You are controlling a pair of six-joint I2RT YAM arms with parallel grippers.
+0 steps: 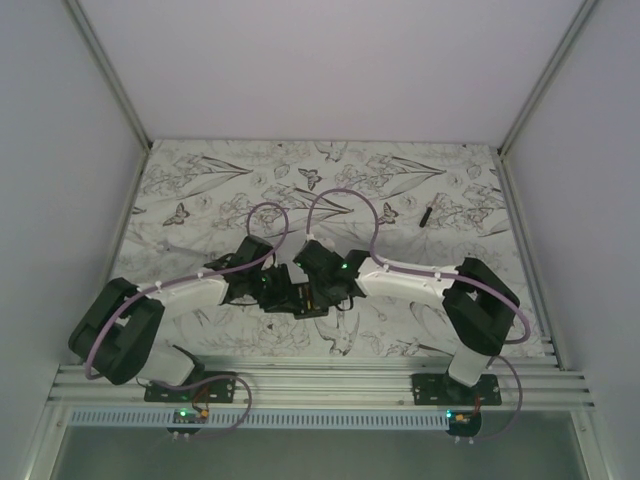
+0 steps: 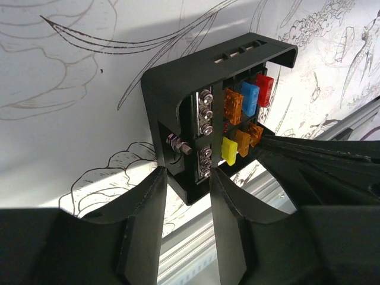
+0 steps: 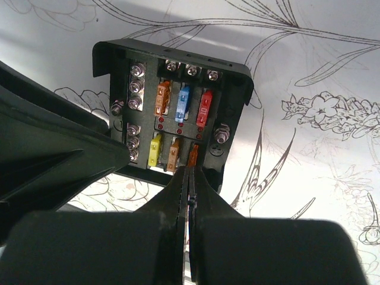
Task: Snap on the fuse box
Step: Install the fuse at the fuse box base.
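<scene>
- Fuse box (image 1: pixel 300 297) (image 2: pixel 172 83) (image 3: pixel 148 54) was up off the worktop (image 1: pixel 200 190), in the middle near the front, right where the two arms met.
- It was black and squarish, and its open face showed two rows of little fuses.
- One row had an orange, a blue fuse (image 3: pixel 183 102) and a red fuse (image 3: pixel 205 108). The other row had a yellow fuse (image 3: pixel 155 149) and two more orange ones.
- Shiny screws (image 2: pixel 205 113) sat in a line beside the fuses.
- The left pincer (image 2: pixel 186 176) (image 3: pixel 59 148) was clamped on one edge of the fuse box, with one of its fingers (image 2: pixel 145 208) on each side of the box wall.
- The right pincer (image 3: pixel 190 173) (image 2: pixel 270 142) had its two fingers pressed close together, with only a thin line between them.
- Its tips were right at the end orange fuse (image 3: pixel 193 155) (image 2: pixel 255 133), the last one in the row with the yellow fuse.
- From above, both arms bent inward, and the box was mostly hidden between them.
- The worktop was covered with a white cloth with drawn flowers and butterflies on it.
- A thin black stick (image 1: pixel 426 213) lay on the cloth at the back right, well apart from the box.
- A metal rail (image 1: pixel 320 385) ran along the near edge, and both arm bases sat on it.
</scene>
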